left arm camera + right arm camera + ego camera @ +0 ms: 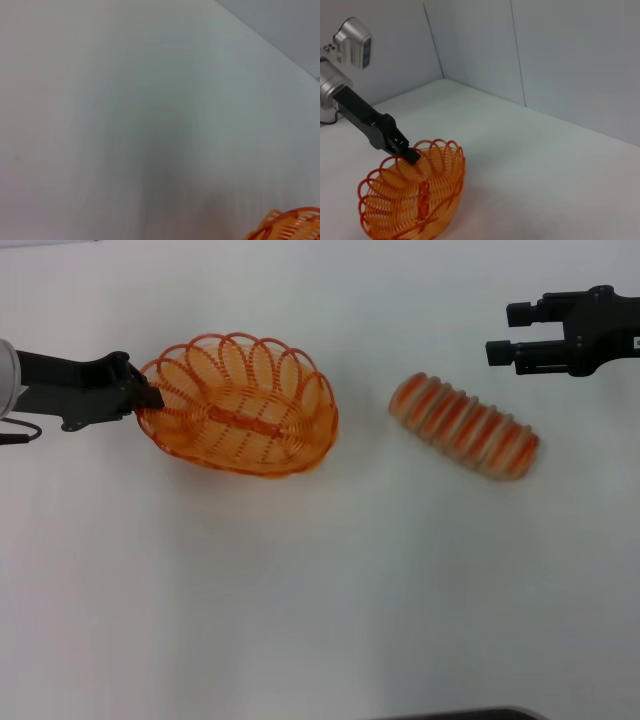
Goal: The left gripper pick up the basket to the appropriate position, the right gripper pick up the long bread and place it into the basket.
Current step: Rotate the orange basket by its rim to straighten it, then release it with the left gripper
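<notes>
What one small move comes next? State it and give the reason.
Probably move the basket a little further with the left gripper and set it down. The right gripper's fingers are open and it hangs apart from the loaf, which lies untouched on the white table. The left gripper is already at the rim of the basket, and the basket holds nothing.

The basket (240,405) looks like thin wire with a glossy orange coating, woven open so you see straight through the sides. The bread (465,426) has a matt, ridged surface, tan with orange-red stripes, kind of foam or plastic looking, can't say which. The table (300,620) is smooth plain white, matt with barely any sheen. Both grippers, left (150,398) and right (503,351), look like matt black plastic or painted metal. The left arm has a brushed silvery metal segment (331,89).
</notes>
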Controlling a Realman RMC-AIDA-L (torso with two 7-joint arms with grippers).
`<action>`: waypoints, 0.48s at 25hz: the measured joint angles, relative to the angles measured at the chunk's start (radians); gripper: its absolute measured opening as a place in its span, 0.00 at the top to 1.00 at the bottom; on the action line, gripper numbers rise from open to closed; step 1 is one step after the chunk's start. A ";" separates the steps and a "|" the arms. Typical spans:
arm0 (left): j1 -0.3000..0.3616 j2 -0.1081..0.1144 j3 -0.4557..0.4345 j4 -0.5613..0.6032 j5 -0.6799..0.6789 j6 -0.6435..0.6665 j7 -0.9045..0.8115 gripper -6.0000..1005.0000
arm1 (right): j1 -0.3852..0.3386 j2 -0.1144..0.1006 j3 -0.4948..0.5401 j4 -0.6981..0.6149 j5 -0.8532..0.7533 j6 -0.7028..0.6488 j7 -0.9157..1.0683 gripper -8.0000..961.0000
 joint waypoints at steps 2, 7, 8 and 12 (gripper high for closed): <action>0.000 0.000 0.003 0.001 0.000 -0.010 -0.005 0.92 | 0.002 0.000 0.000 0.000 0.000 0.001 0.001 0.25; 0.005 0.000 0.002 -0.005 -0.002 -0.030 -0.011 0.92 | 0.002 0.000 0.000 0.001 0.000 0.006 0.002 0.25; 0.006 0.000 0.000 -0.008 -0.003 -0.035 -0.012 0.92 | 0.002 0.000 0.000 0.002 0.000 0.007 0.002 0.25; 0.017 -0.001 -0.003 -0.015 -0.016 -0.048 -0.016 0.92 | 0.002 0.001 -0.001 0.003 0.000 0.010 0.001 0.25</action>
